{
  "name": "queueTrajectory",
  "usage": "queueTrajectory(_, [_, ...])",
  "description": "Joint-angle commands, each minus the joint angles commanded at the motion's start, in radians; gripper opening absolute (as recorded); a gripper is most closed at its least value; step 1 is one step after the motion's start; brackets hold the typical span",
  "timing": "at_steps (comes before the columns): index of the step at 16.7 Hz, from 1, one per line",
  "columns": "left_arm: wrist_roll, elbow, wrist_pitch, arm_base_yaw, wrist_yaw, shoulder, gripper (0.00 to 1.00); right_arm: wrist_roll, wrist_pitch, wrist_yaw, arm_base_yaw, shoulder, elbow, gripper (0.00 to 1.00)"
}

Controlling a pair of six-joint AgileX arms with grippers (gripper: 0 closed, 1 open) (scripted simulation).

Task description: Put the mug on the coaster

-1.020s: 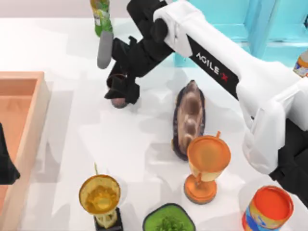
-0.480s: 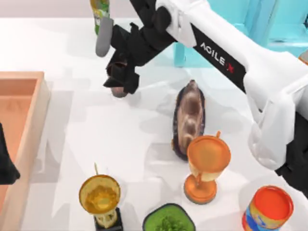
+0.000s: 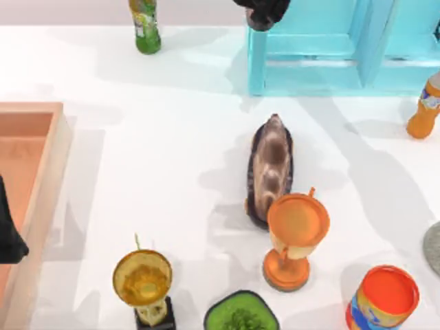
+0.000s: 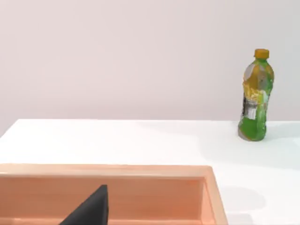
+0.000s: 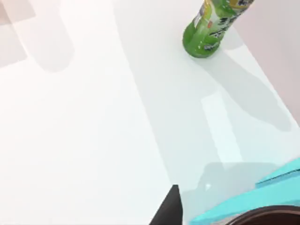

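Observation:
At the far edge of the table in the top view, my right gripper [image 3: 261,9] is high up and shut on the mug [image 3: 259,23], which shows as a small pinkish-brown lump. The right wrist view catches the mug's dark maroon rim [image 5: 268,216] beside one dark finger [image 5: 168,212]. The coaster [image 3: 434,247], a flat grey disc, lies at the table's right edge, cut off by the frame, far from the mug. My left gripper [image 3: 9,235] is parked at the left over the wooden tray [image 3: 42,180].
A green bottle [image 3: 146,29] stands far left and a turquoise rack [image 3: 320,51] at the back. A brown spiky figure [image 3: 270,168], an orange trophy [image 3: 295,237], a gold trophy [image 3: 144,283], a green-topped pot [image 3: 240,316] and an orange can [image 3: 382,300] crowd the front.
My right arm has lifted the mug off the table and swung up and back to the right, leaving most of the top view. The coaster at the right edge is uncovered.

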Motion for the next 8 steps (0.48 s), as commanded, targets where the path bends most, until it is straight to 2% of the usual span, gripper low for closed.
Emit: queueTrajectory(8, [0.000,0.000,0.000,0.000,0.000,0.000,1.00,0.316,0.227,0.205,-0.263,-0.791,-0.966,0.00])
